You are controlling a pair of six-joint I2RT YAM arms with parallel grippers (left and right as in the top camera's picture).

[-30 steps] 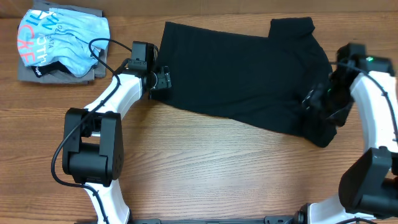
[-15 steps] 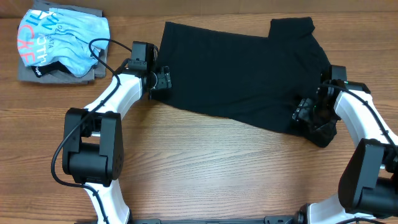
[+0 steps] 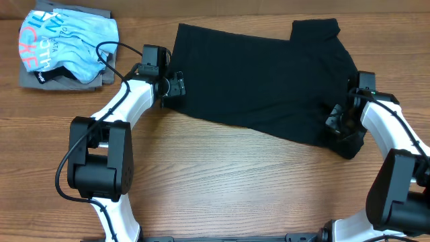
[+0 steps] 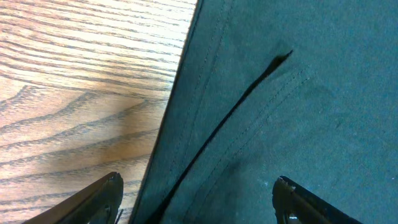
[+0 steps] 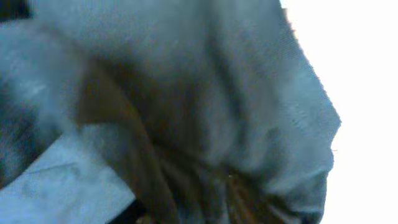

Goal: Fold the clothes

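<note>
The clothes point(image 3: 262, 81), a black T-shirt, lie spread across the far half of the wooden table point(image 3: 235, 181). My left gripper point(image 3: 176, 86) is at the shirt's left edge. In the left wrist view it point(image 4: 198, 184) stands open, one finger over bare wood and the other over the fabric point(image 4: 280, 93), with the hem and a crease between them. My right gripper point(image 3: 334, 122) sits on the shirt's lower right part. Bunched cloth point(image 5: 186, 93) fills the right wrist view, with pleats that run together at the jaws. The fingers themselves are hidden by the cloth.
A light blue shirt with coral and white lettering point(image 3: 67, 44) lies on a grey folded garment point(image 3: 30, 79) at the far left corner. A black cable point(image 3: 111, 50) loops from the left arm beside that pile.
My right gripper came down onto the fabric and closed, gathering cloth. The left gripper has stayed where it was, open.
</note>
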